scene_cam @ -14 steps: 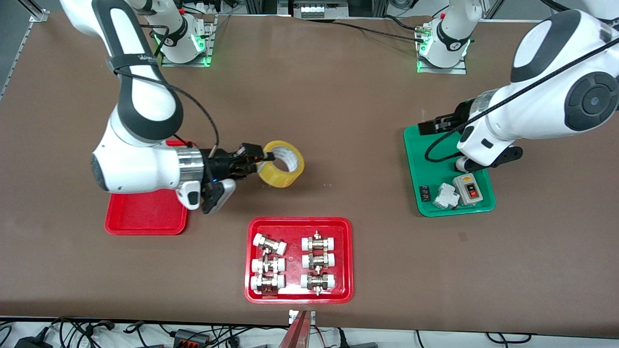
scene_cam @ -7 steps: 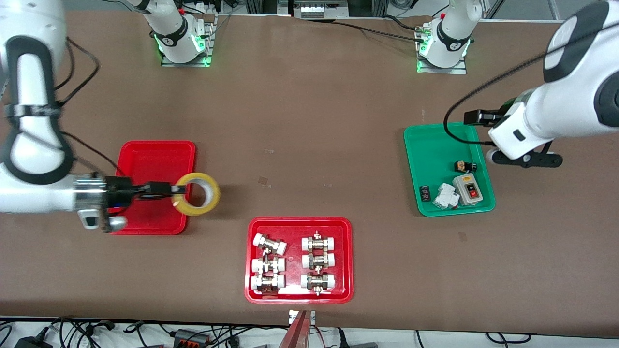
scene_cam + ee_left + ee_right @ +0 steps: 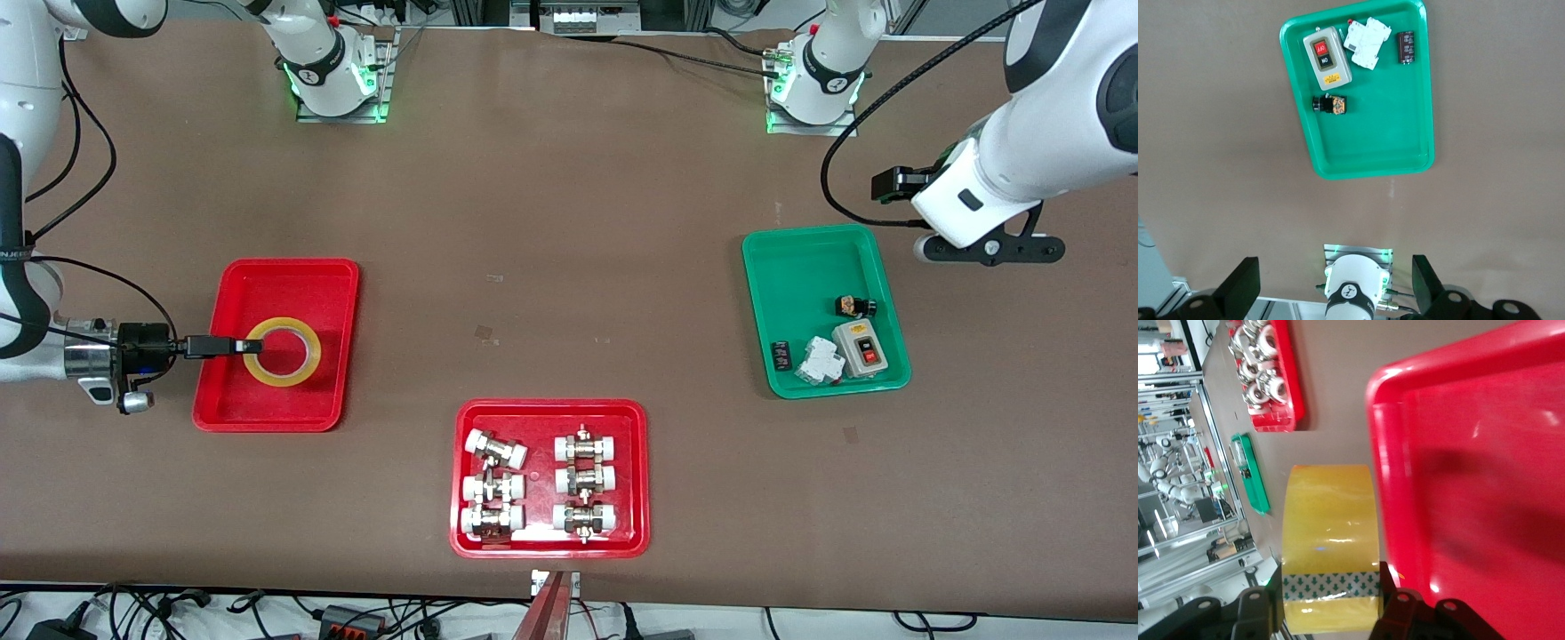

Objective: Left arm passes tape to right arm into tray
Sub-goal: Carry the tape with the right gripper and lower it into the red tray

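A wide brown table [image 3: 569, 267] fills the room's middle, with loose cables hanging along its nearest edge. Closest to the front camera sits a red tray with metal fittings [image 3: 549, 478], six white-capped pieces lying in two rows inside it.

Farther back, toward the right arm's end of the table, is the plain red tray [image 3: 276, 345]. The tape [image 3: 283, 352] is over that tray, its hole facing up in the front view. The right gripper [image 3: 240, 346] reaches in level from the tray's outer side, its fingers pinched tight on the ring's wall at the edge nearest the arm. In the right wrist view the yellow roll [image 3: 1330, 547] sits between the black fingers [image 3: 1395, 603], with the tray's rim [image 3: 1388, 487] just beside it; whether the roll rests on the tray floor or hangs just above it I cannot tell.

Toward the left arm's end lies a green tray [image 3: 822, 307] holding a grey switch box [image 3: 860, 347], a white breaker [image 3: 818, 361] and two small dark parts. The left gripper [image 3: 987, 251] waits in the air above the bare table beside that tray, its jaws spread wide and holding nothing; the left wrist view looks straight down on the green tray [image 3: 1365, 143].

The two arm bases [image 3: 333, 71] stand along the table's farthest edge, lit green.
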